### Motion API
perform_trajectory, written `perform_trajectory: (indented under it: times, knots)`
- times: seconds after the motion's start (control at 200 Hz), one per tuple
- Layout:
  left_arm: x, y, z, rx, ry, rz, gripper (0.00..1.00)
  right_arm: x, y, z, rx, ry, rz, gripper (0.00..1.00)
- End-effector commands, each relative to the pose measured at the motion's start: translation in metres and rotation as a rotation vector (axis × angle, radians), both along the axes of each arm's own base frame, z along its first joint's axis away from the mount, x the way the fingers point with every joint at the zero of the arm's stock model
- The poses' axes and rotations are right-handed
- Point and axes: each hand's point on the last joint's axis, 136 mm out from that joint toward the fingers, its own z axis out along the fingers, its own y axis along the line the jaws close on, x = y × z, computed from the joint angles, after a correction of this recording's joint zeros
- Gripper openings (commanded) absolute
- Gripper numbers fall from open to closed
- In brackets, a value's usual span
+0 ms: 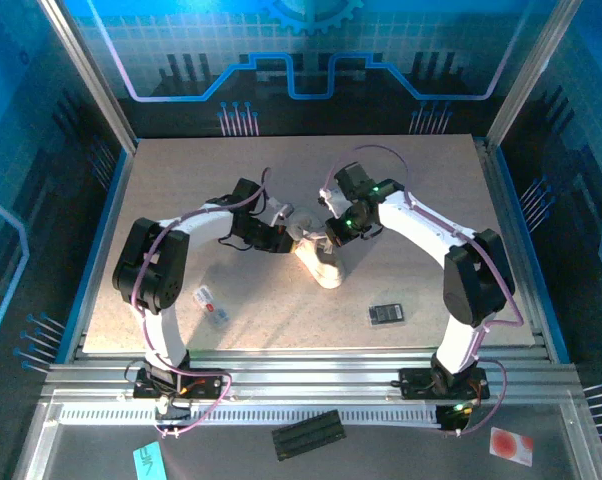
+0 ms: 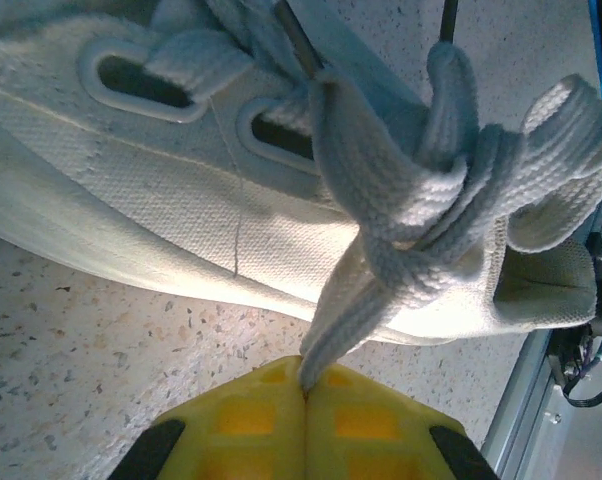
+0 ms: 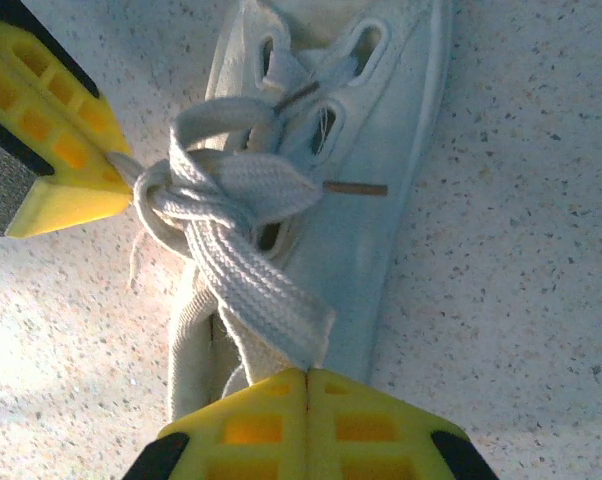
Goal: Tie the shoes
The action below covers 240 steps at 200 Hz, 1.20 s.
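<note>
Both claws are pinched shut on the flat pale woven laces (image 3: 231,215): left claw (image 2: 304,385) on one strand, right claw (image 3: 308,372) on another. Small cream canvas sneaker (image 1: 319,262) lies mid-counter (image 1: 181,180), its knot between them, long axis running toward the near edge; tightening probably needs a crosswise pull apart.

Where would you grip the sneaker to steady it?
Probably the toe end of the sneaker, across its width from above: it lies sole down with the toe bare, while the left gripper and right gripper pinch laces at the knotted end.
</note>
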Motion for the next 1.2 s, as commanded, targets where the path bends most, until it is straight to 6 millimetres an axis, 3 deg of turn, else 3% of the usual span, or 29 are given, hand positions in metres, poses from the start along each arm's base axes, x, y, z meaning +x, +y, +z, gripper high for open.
perform_trajectory:
  times: [0.0,0.24,0.6,0.966,1.196]
  knots:
    - [-0.01,0.002,0.001,0.034,-0.003,-0.017,0.0,-0.008,-0.013,-0.013,-0.082,0.046,0.06,0.0]
    - [-0.019,0.003,-0.003,0.059,0.006,-0.006,0.0,-0.009,-0.02,-0.034,-0.125,0.047,0.072,0.0]
    - [-0.024,0.007,-0.009,0.077,0.006,0.016,0.0,0.002,-0.024,-0.036,-0.116,0.024,0.059,0.0]
    - [-0.015,-0.005,0.003,0.06,-0.049,0.022,0.0,0.027,-0.018,0.005,-0.074,-0.158,0.131,0.02]
    - [-0.015,-0.007,-0.001,0.066,-0.048,0.026,0.0,0.042,-0.016,0.016,-0.113,-0.271,0.225,0.03]
